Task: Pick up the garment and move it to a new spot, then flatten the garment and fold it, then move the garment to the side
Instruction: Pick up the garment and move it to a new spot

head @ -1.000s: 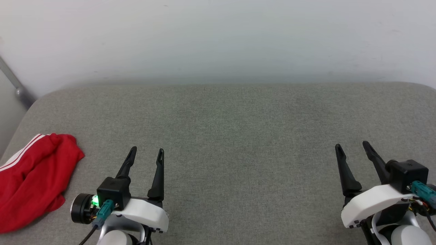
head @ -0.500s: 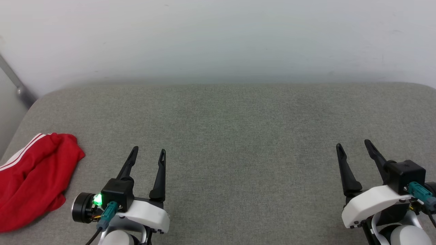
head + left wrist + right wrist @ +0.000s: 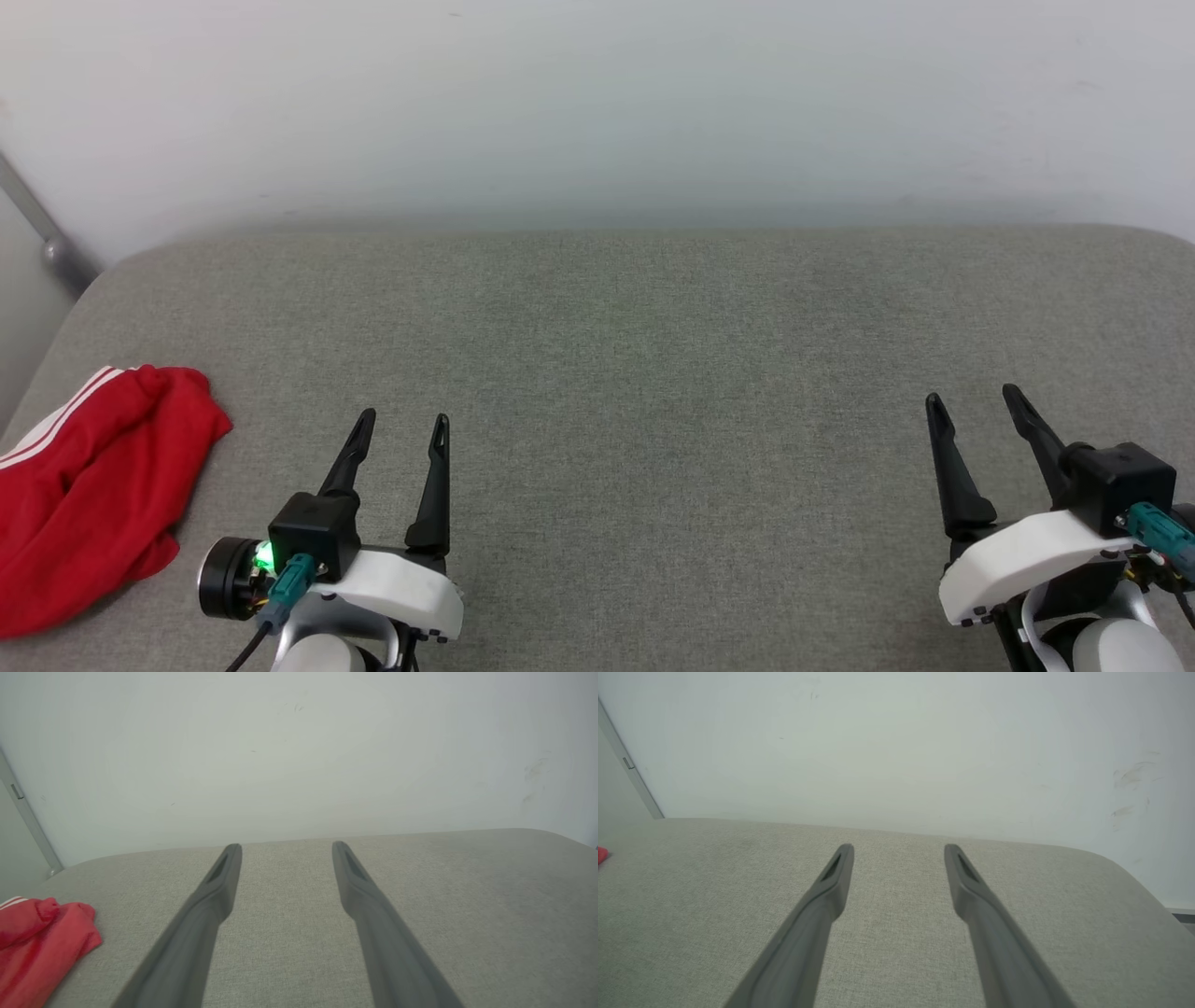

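The garment [image 3: 89,495], red with white striped trim along one edge, lies crumpled in a heap at the left edge of the grey fabric surface [image 3: 635,373]. The left hand [image 3: 404,416] is released and grasps nothing, near the heap but apart from it; the right hand [image 3: 971,394], likewise released, sits well apart at the far right. A pale wall [image 3: 597,112] backs the surface.

A crumpled red, white-striped garment [image 3: 93,485] lies near the left edge of a grey, fabric-covered, round-cornered table [image 3: 635,373], bunched in a loose heap.
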Tool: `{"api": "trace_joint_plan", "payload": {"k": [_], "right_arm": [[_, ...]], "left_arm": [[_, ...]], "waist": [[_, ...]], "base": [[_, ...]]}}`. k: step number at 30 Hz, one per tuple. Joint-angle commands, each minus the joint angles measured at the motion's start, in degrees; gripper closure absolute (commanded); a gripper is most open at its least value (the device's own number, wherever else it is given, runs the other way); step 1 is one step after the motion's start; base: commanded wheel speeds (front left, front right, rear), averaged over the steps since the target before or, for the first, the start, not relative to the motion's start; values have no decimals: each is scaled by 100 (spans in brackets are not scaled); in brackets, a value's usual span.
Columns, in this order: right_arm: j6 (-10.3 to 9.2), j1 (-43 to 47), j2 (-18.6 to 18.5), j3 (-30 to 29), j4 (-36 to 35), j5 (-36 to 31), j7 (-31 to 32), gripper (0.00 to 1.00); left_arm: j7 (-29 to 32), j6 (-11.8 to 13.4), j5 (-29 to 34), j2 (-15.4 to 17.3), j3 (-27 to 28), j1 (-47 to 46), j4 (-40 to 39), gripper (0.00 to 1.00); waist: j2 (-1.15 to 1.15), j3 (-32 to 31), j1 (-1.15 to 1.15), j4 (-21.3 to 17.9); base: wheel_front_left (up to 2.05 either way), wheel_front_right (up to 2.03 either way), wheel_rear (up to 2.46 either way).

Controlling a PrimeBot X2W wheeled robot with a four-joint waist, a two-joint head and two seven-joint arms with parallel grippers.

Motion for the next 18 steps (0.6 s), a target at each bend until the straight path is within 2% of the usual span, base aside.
{"api": "trace_joint_plan", "payload": {"k": [1,12,18], "right_arm": [[-2,-28,24,-1,13,22,-26,0],[-2,-16,24,-13,41,29,-33,0],[-2,1,24,-8,-17,-3,-20,0]], "left_arm": [[-15,-1,-23,6,17,-34,12,0],[-15,-34,-34,-56,94,-40,128,0],[-15,-33,-42,-82,157,-85,186,0]], "waist": [[0,-2,0,2],[0,-34,0,70],[0,-30,0,240]], "base": [[0,0,0],[0,0,0],[0,0,0]]}}
